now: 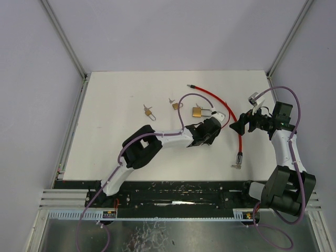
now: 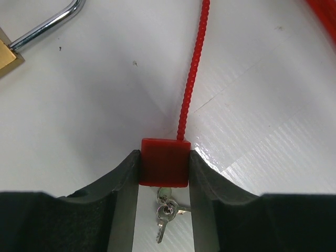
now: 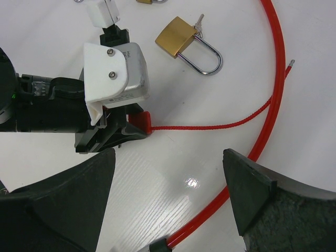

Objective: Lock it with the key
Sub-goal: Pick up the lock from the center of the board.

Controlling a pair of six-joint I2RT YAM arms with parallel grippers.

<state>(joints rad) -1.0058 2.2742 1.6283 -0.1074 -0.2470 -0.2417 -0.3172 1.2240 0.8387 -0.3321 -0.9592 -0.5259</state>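
Only the left wrist shows the keys (image 2: pixel 165 212) (silver) by the red block (image 2: pixel 164 161).

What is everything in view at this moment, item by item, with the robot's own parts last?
table: one, white, under everything
large padlock: one, brass, key at its shackle, mid-table
small padlocks: two, brass, left of the large one
thick cable: one, red, curving across the table's right half
red block: one, red, between the left hand's fingers
beaded cord: one, red, trailing from the red block
key bunch: one, silver, beneath the red block
left hand: one, black, fingers against the red block's sides
right hand: one, black, open, above the thick cable
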